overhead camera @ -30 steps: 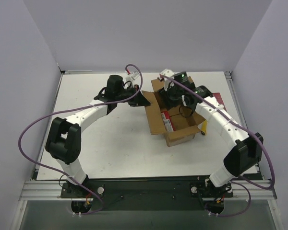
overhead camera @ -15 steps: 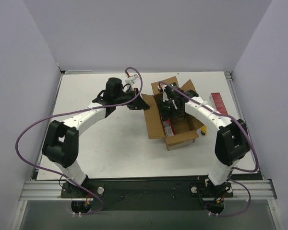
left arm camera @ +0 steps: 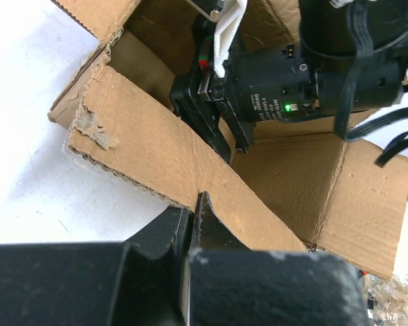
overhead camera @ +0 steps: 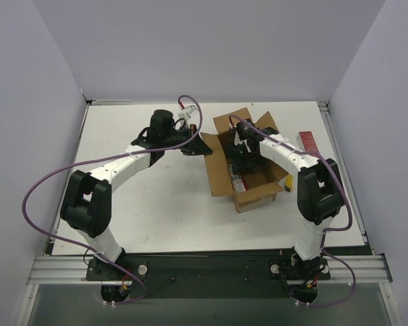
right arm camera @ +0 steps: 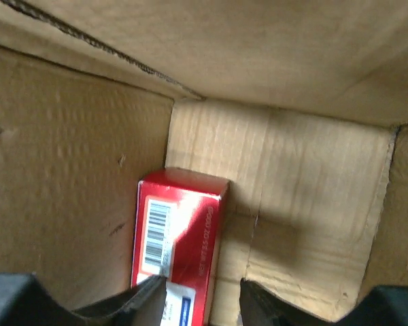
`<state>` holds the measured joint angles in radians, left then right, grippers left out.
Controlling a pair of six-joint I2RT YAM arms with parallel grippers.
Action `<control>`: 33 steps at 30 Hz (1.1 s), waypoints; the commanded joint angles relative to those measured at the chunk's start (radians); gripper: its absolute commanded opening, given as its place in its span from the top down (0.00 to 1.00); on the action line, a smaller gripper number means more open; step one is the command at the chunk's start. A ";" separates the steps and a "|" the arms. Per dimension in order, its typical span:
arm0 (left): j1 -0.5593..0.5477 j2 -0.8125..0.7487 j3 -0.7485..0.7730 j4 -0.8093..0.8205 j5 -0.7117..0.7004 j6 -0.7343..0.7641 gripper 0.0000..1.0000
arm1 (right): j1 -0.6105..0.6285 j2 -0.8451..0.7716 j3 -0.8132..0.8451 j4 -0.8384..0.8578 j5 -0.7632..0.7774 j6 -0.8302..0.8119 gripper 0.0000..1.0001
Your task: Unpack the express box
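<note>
Box (overhead camera: 258, 195) sits open right of centre on the table (overhead camera: 156, 197), flaps splayed. Left gripper (left arm camera: 192, 216) is pinched onto the edge of one flap; right gripper (right arm camera: 202, 291) is down inside, fingers spread over the near end of a red pack (right arm camera: 180, 231). Pack lies along one wall near a corner, with bare cardboard floor beside it.

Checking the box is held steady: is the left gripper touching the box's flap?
Touching. In the left wrist view the left gripper pinches a flap of the express box, no gap visible.
</note>
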<state>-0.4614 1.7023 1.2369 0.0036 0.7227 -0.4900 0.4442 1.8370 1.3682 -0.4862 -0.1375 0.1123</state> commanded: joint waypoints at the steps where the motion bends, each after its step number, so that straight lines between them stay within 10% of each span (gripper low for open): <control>1: 0.004 0.016 0.022 -0.042 0.003 0.064 1.00 | -0.021 0.071 0.005 -0.055 -0.117 0.013 0.59; 9: 0.004 0.016 0.026 -0.040 0.006 0.064 1.00 | -0.064 0.108 0.006 -0.042 -0.281 -0.005 1.00; 26: 0.017 0.008 0.041 -0.048 -0.003 0.070 1.00 | -0.029 -0.191 -0.009 -0.032 -0.157 -0.085 0.99; 29: 0.017 0.010 0.049 -0.045 -0.008 0.064 1.00 | -0.024 -0.157 -0.034 -0.037 -0.157 -0.037 0.57; 31: 0.017 0.010 0.056 -0.047 -0.006 0.062 1.00 | -0.012 -0.134 -0.029 -0.038 -0.186 -0.040 0.01; 33: 0.017 0.011 0.058 -0.051 -0.005 0.062 1.00 | -0.004 -0.093 -0.020 -0.038 -0.183 -0.051 0.00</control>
<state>-0.4454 1.7023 1.2541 -0.0139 0.7166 -0.4862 0.4232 1.6829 1.3540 -0.4904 -0.3260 0.0544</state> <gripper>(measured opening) 0.043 0.959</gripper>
